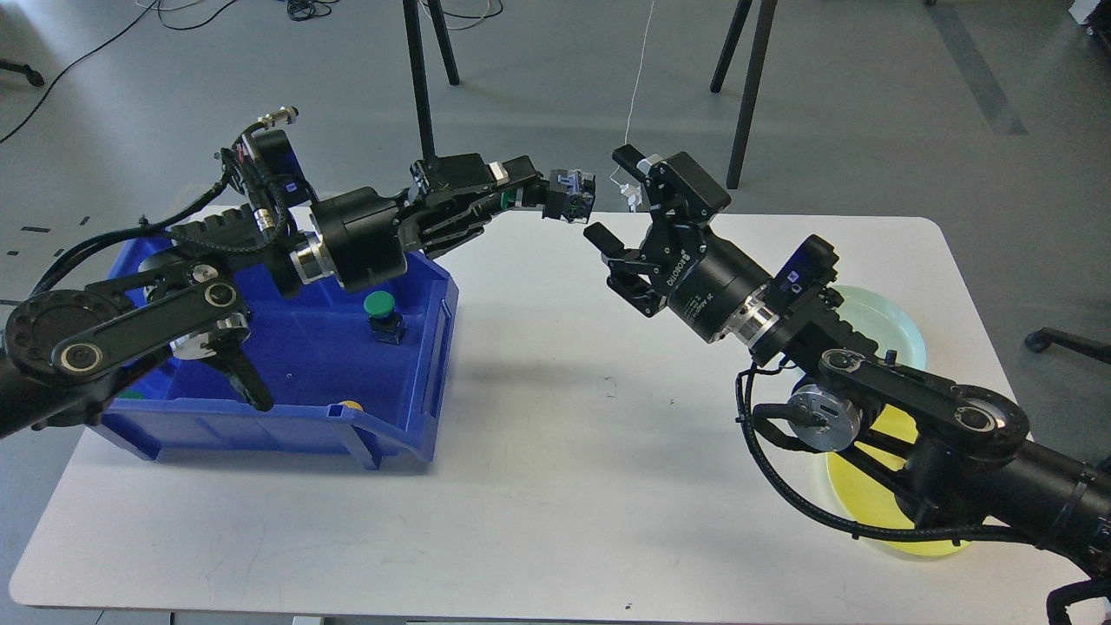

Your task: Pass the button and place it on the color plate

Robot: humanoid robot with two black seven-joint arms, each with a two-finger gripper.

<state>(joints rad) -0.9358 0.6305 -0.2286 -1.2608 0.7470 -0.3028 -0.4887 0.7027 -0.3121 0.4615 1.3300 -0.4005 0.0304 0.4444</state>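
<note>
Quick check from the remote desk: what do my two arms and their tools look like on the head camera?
Both arms are black, built of rounded joint housings with silver metal rings. The left tool has slim black linkage fingers, a green button held between them, and loose black cables looping past a blue module. The right tool is a chunky black body with white lettering, black fingers, a blue module behind it, and a black corrugated cable hanging beneath its arm.

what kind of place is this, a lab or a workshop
Most likely a robotics lab: a white table on a grey floor with loose cables and black stand legs behind it, plus a blue parts bin and coloured plates laid out for testing.
</note>
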